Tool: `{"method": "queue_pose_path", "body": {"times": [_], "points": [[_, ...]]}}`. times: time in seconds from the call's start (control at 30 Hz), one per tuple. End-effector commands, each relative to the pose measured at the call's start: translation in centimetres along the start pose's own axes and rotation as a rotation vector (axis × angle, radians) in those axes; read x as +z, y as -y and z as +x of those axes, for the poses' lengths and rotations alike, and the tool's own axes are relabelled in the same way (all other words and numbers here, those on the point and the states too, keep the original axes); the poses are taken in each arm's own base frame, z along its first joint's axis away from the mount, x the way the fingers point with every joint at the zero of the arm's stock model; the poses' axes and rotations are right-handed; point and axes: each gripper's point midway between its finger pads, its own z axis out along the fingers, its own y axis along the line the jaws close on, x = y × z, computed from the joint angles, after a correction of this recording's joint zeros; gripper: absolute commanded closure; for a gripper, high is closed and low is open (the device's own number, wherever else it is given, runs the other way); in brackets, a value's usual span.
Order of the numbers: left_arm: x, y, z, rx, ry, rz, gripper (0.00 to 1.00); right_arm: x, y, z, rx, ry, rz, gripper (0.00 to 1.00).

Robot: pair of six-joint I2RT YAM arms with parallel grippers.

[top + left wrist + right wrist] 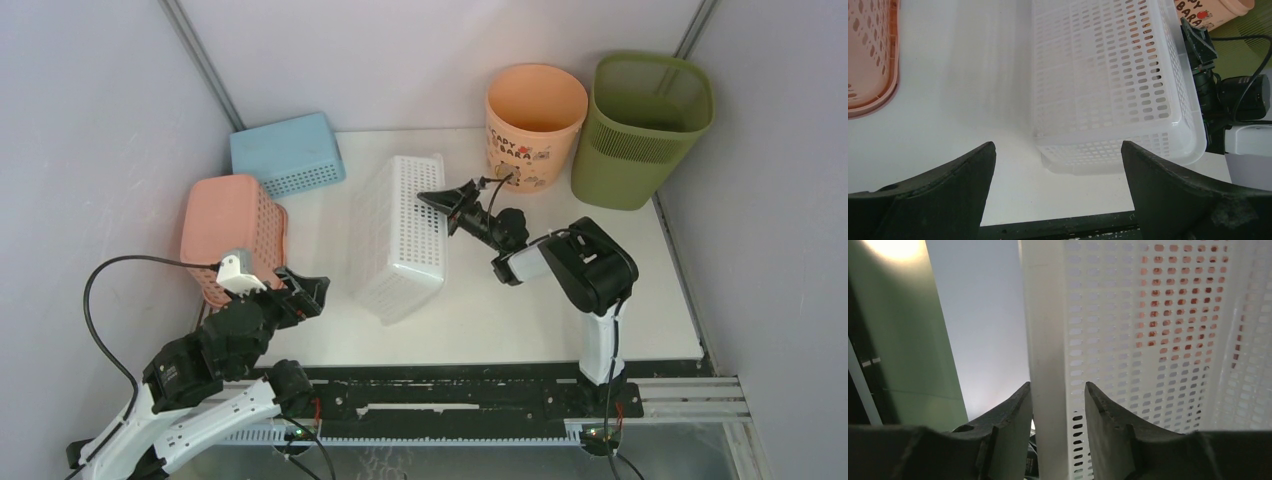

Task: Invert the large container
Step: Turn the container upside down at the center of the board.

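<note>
Right gripper (1058, 387) straddles the white perforated plastic basket (400, 240) at its rim, grip unclear; left gripper (1058, 145) gapes wide. Danger: the basket could flop free, and the olive-green mesh-banded plastic bin (650, 130) stands upright, untouched.

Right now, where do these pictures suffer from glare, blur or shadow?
Right wrist: a glare patch washes out the top of the greenish surface at left, and the right gripper looks dark and soft up close. Left wrist: the table is bright, with a faint shadow under the white basket. Top external: even light, sharp, only soft shadows.
</note>
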Motion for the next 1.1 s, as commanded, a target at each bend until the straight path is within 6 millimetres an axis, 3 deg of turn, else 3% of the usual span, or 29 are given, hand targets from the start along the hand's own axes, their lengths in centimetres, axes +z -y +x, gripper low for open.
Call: {"method": "queue_pose_path", "body": {"times": [0.0, 0.2, 0.43, 0.8, 1.07], "points": [[-0.4, 0.9, -1.9, -0.022, 0.044, 0.022, 0.00, -1.3, -0.1, -0.2, -0.009, -0.013, -0.018, 0.49], [-0.1, 1.3, -1.6, -0.023, 0.038, 0.029, 0.00, -2.8, 2.4, -1.6, -0.020, 0.008, 0.063, 0.42], [0.0, 1.4, -1.5, -0.017, 0.035, 0.027, 0.00, -4.3, 6.6, -3.2, -0.070, 0.026, 0.273, 0.41], [0.2, 1.6, -1.3, -0.020, 0.030, 0.031, 0.00, -7.4, 11.3, -5.6, -0.221, 0.027, 0.611, 0.38], [0.2, 1.6, -1.3, -0.022, 0.030, 0.033, 0.00, -10.2, 13.4, -7.6, -0.377, 0.080, 0.893, 0.32]]}}
